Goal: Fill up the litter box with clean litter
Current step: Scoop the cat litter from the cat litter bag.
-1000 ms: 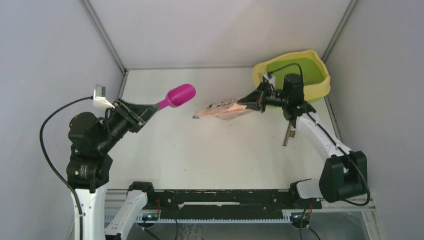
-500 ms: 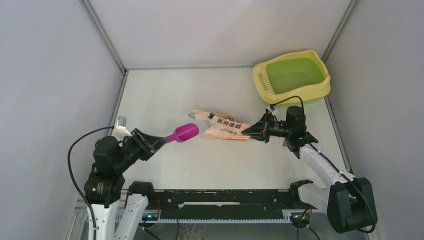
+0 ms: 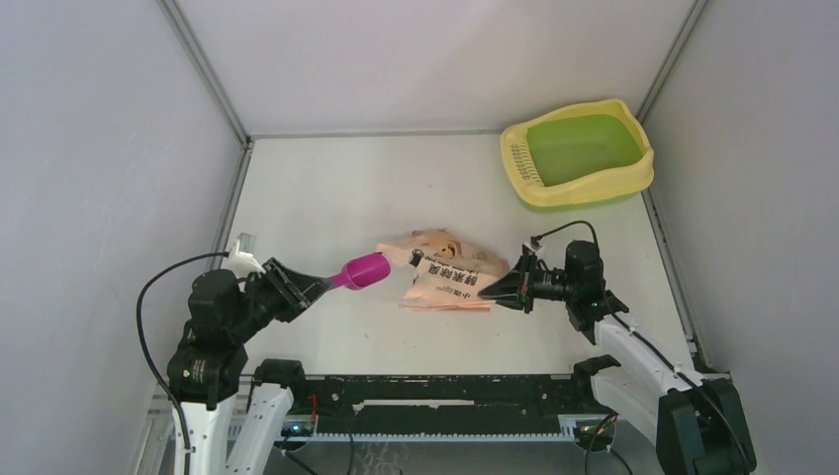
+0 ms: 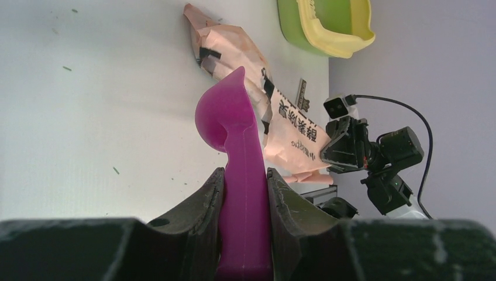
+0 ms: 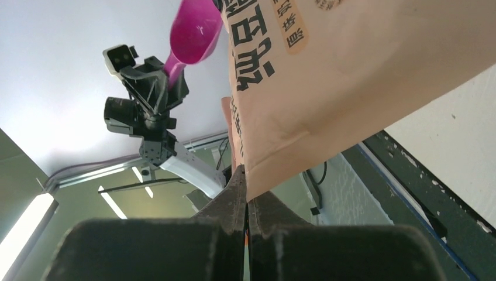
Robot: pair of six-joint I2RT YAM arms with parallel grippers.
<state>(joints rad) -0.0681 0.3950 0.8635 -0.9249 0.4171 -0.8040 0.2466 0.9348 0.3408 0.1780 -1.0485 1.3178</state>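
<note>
The litter box (image 3: 582, 192) is seen at the far right corner of the table (image 3: 376, 188), its green basin exposed, well apart from both arms. A few dark litter (image 4: 116, 170) specks are scattered on the table. The peach bag (image 3: 445, 272) is pinched at its edge by the closed right gripper (image 3: 487, 293). The magenta scoop (image 3: 362, 269) is clamped by its handle in the left gripper (image 3: 318, 285), its bowl just beside the bag.

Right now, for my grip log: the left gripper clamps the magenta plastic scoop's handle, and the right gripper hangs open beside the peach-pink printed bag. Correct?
Not quite: the right gripper is not open; the right wrist view shows it shut on the edge of the peach-pink printed bag. The left gripper does clamp the magenta plastic scoop by its handle.
</note>
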